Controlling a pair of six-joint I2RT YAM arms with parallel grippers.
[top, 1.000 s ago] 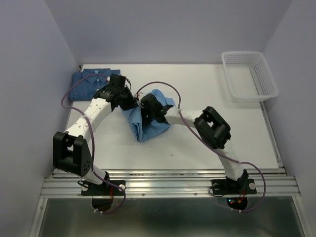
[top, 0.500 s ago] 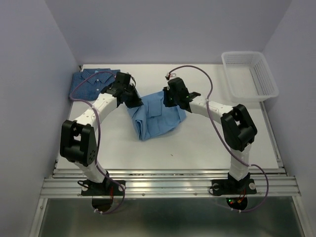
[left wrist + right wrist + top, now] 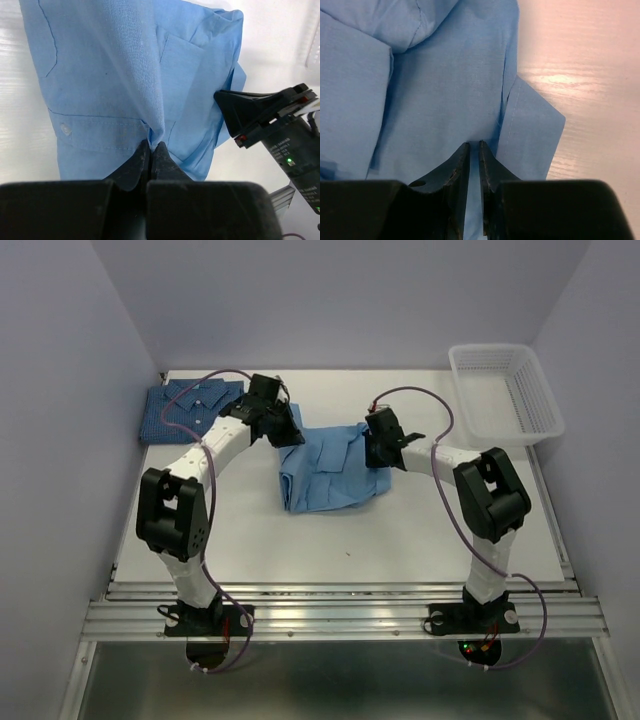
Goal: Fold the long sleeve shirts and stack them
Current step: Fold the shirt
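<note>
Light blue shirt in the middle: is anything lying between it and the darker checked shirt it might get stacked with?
Nothing visible lies on the table between the light blue shirt and the checked shirt. Only the left end effector, pinched shut on the light blue shirt's edge, occupies that gap.

The sky-blue shirt point(image 3: 125, 75) is showing as soft, matt woven cloth with stitched seams. The checked shirt point(image 3: 185, 410) is looking like matt cloth too. The left claw point(image 3: 151, 146) and right claw point(image 3: 474, 145) are appearing as matt black plastic. The worktop point(image 3: 580, 125) is gleaming, smooth and faintly ribbed. The basket point(image 3: 505, 390) is showing as white plastic mesh.
</note>
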